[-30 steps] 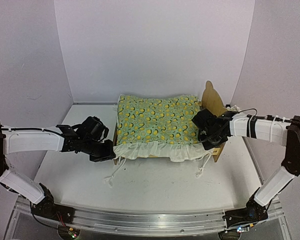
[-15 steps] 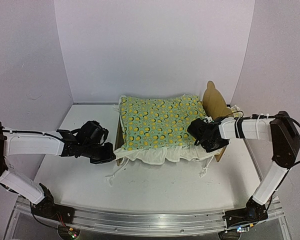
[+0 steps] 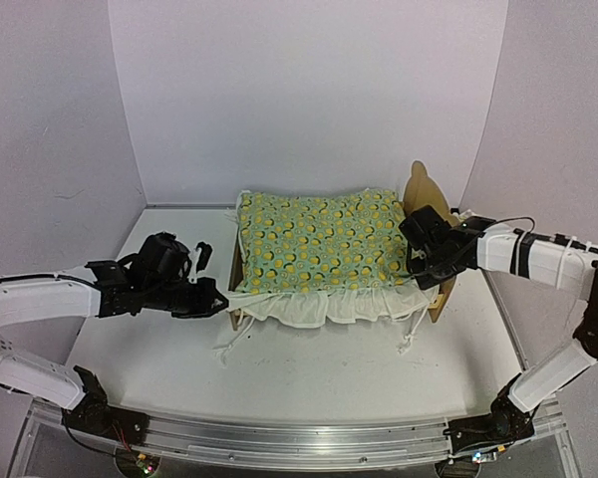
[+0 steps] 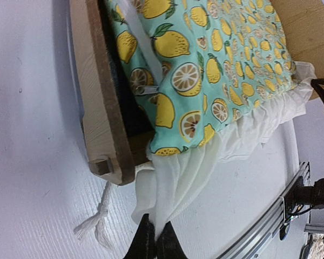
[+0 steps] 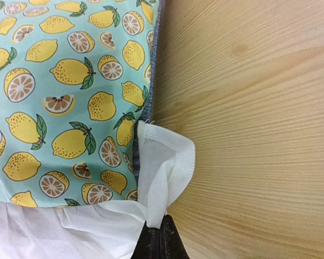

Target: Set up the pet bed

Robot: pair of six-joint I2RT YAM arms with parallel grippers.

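The plywood pet bed (image 3: 426, 203) stands mid-table with its curved headboard at the right. The lemon-print blanket (image 3: 319, 241) covers it, and its white ruffle (image 3: 329, 305) hangs over the near rail. My left gripper (image 3: 217, 304) is shut on the ruffle's left corner (image 4: 167, 197), beside the bed's foot rail (image 4: 97, 102). My right gripper (image 3: 417, 267) is shut on the ruffle's right corner (image 5: 164, 172), against the headboard (image 5: 248, 108). A dark strip of the mattress pad (image 5: 153, 54) shows at the blanket's edge. The small pillow is hidden.
White tie cords (image 3: 224, 351) hang from the ruffle onto the white table (image 3: 309, 378); one tasselled cord (image 4: 97, 224) lies by the bed's corner post. White walls close in at back and sides. A metal rail (image 3: 299, 443) runs along the near edge.
The left gripper has risen a little with the ruffle corner. The right gripper has moved up and right towards the headboard. The blanket lies flatter, its ruffle hanging over the near rail.
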